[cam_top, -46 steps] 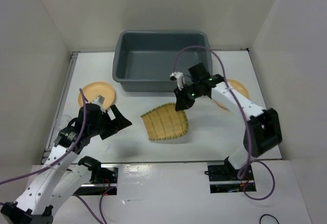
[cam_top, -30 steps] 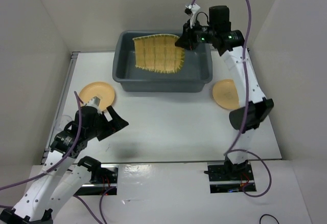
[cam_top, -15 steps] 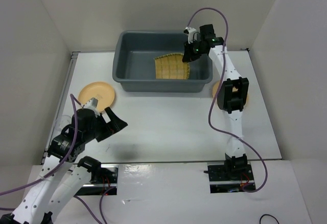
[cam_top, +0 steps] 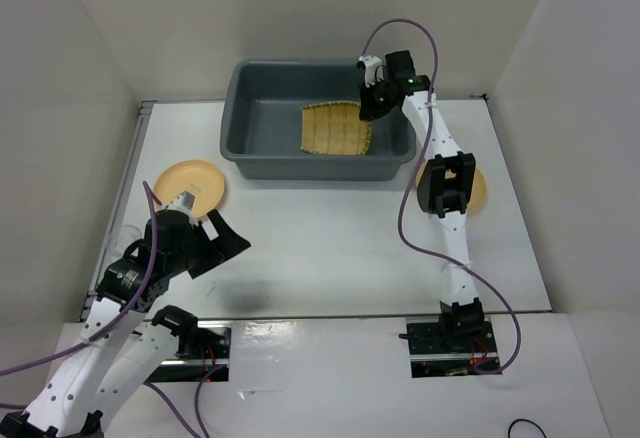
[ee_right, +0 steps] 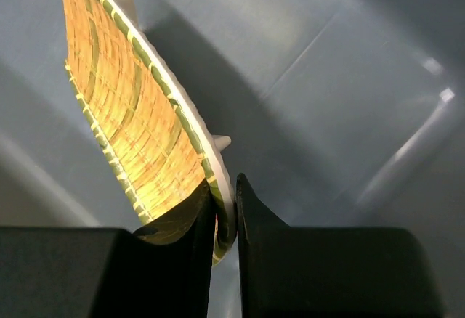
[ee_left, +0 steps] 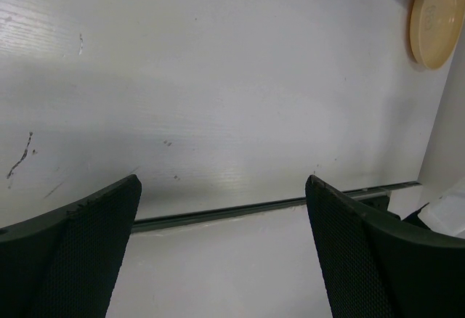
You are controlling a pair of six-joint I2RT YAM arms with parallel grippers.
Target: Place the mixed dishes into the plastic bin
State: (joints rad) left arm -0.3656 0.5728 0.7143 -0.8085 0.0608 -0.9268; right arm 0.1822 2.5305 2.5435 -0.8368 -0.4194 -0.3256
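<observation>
Right wrist view: bamboo tray (ee_right: 134, 125) edge clamped inside right tool (ee_right: 224, 193).

Left fingers (ee_left: 73, 260) wide apart; right fingers (ee_right: 174, 274) pinched, right arm (cam_top: 428, 128) outstretched.

In bin (cam_top: 236, 118), left half open from above; tray (cam_top: 335, 130) + R gripper (cam_top: 373, 110) take up its right half. Wide bare table (cam_top: 320, 233) btwn bin and near edge. R forearm (cam_top: 444, 184) overhangs one plate (cam_top: 480, 191).
</observation>
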